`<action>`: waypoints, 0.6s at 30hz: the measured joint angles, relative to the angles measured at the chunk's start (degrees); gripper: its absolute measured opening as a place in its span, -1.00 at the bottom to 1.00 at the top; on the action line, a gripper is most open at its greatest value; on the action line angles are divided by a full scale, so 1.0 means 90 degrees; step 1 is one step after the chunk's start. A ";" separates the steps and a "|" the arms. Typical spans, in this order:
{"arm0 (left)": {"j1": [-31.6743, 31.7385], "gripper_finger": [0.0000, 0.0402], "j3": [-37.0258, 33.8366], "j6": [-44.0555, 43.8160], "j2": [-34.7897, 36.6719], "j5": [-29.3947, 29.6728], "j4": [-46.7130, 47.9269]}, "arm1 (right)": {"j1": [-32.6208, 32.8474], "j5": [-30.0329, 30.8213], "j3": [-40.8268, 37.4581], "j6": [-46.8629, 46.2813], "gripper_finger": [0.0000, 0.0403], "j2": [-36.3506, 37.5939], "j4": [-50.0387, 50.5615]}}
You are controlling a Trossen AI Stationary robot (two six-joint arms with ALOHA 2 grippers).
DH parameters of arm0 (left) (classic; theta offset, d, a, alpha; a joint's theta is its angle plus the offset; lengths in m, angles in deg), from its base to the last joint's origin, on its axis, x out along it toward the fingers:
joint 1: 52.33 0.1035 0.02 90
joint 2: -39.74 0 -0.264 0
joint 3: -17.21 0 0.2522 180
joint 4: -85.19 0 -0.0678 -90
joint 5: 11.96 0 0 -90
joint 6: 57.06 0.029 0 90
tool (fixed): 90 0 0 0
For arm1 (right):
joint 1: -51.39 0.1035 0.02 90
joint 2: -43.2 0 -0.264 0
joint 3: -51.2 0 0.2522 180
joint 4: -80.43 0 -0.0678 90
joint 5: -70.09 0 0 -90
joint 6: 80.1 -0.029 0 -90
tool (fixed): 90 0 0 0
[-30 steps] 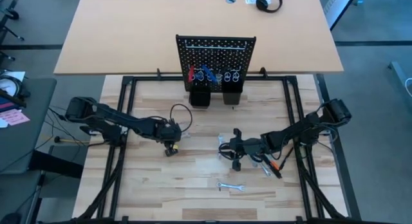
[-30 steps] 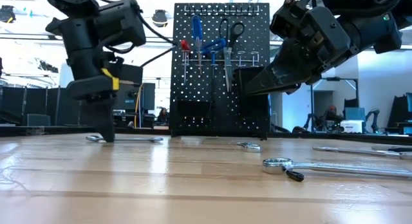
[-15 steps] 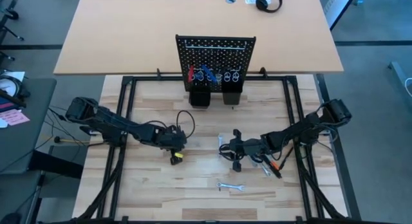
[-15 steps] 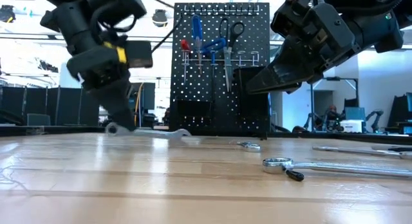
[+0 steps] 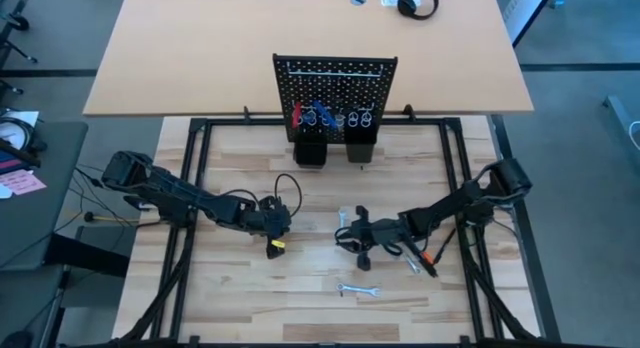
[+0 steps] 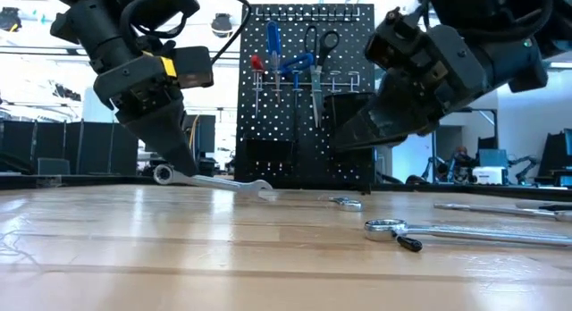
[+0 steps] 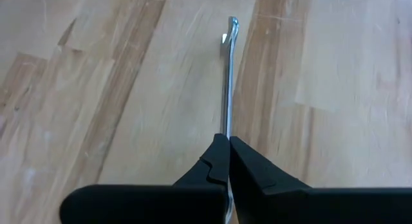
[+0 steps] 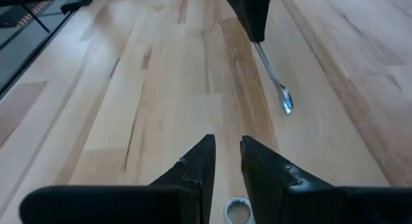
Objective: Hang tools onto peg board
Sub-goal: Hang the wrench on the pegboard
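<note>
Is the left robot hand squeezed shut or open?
Shut. In the left wrist view the left gripper has its fingers pressed together on a thin silver wrench, which the low view shows lifted at an angle above the table.

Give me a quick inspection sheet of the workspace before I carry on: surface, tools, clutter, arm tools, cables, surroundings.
Surface: wooden table, bare in front.
Job's things: peg board upright at the back, red, blue and black tools hung; wrench lifted at one end; more wrenches lying on the table.
Clutter: nothing seen.
Grippers: left tool shut on the wrench; right tool slightly open, empty, above the table.
Cables: loop by the left arm.
Surroundings: headphones on the desk behind.
</note>
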 joint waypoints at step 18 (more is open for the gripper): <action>0.0000 -1.00 -0.0476 -0.0204 0.0012 0.0024 -0.0490 | 0.0061 -0.0024 0.0206 0.0324 -0.57 0.0012 0.0189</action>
